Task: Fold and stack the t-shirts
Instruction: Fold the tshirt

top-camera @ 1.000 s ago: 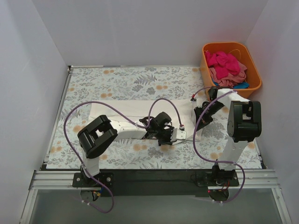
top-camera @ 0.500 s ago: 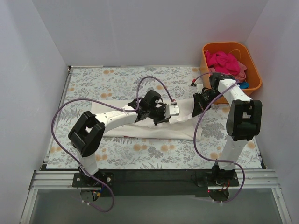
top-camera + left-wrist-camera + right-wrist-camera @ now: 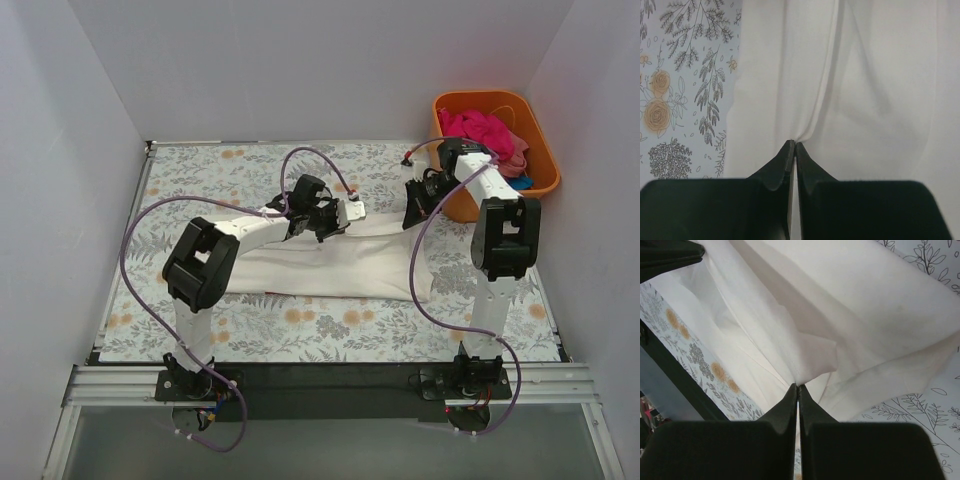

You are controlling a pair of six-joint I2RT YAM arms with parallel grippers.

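Two pinches on the white shirt (image 3: 340,270)!
Left end effector (image 3: 792,145) and right end effector (image 3: 797,386) each clamp a fold, cloth stretched across the counter (image 3: 200,180).

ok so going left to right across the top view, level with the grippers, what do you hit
left gripper → right gripper → orange tub; both grippers pinch the white t-shirt, which spans too wide to place.

My left pincer (image 3: 792,150) and right pincer (image 3: 798,390) are matt black, smooth and plastic-looking. The white t-shirt (image 3: 340,265) is thin, soft, matt cloth, and it is creased. The table (image 3: 200,180) has a matt, floral-printed cover. The orange tub (image 3: 480,96) is smooth plastic with a slight sheen.
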